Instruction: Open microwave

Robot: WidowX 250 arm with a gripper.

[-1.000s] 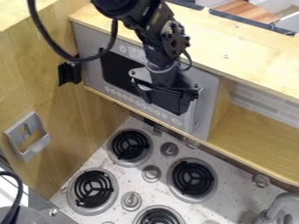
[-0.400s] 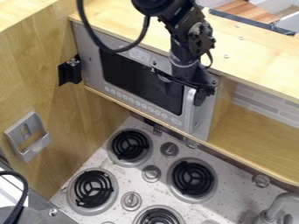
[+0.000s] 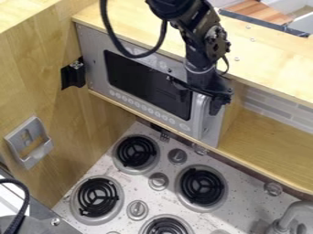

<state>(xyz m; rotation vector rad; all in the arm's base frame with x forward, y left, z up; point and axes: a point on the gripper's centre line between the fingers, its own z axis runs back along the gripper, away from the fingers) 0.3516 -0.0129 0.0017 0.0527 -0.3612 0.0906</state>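
The gripper (image 3: 199, 98), fingers spread, hangs over the upper end of the upright door handle (image 3: 198, 114), which seems to run down between them, its long axis following the edge of the closed toy microwave (image 3: 142, 109).

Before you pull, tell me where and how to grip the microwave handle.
Take the handle by its upper length, coming from the front and above, jaws to either side. It is a long, narrow bar running down the right edge of the door, so closing across its width should hold best.
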